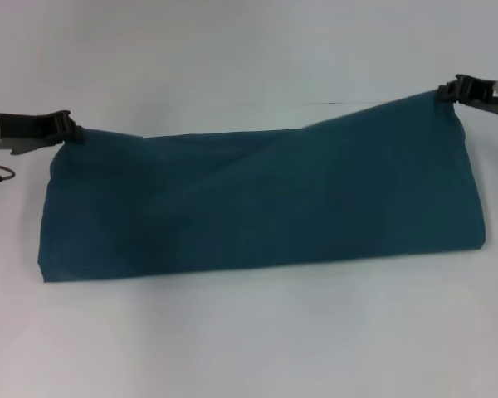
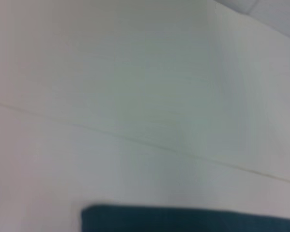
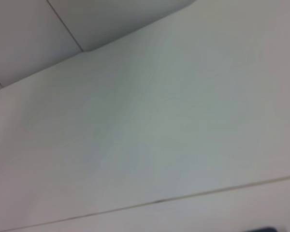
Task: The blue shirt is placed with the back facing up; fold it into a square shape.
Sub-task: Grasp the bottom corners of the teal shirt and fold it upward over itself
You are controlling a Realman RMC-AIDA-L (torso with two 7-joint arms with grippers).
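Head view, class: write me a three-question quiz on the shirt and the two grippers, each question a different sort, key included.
1. True or false: the blue shirt lies as a wide band on the table.
2. Which gripper sits higher in the head view? A left gripper B right gripper
3. Fill in: each gripper holds a far ____ of the shirt.

Key: 1 true; 2 B; 3 corner.

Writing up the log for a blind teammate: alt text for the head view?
The blue shirt, folded into a long band on the white table, is held at its far corners by the left gripper and right gripper.
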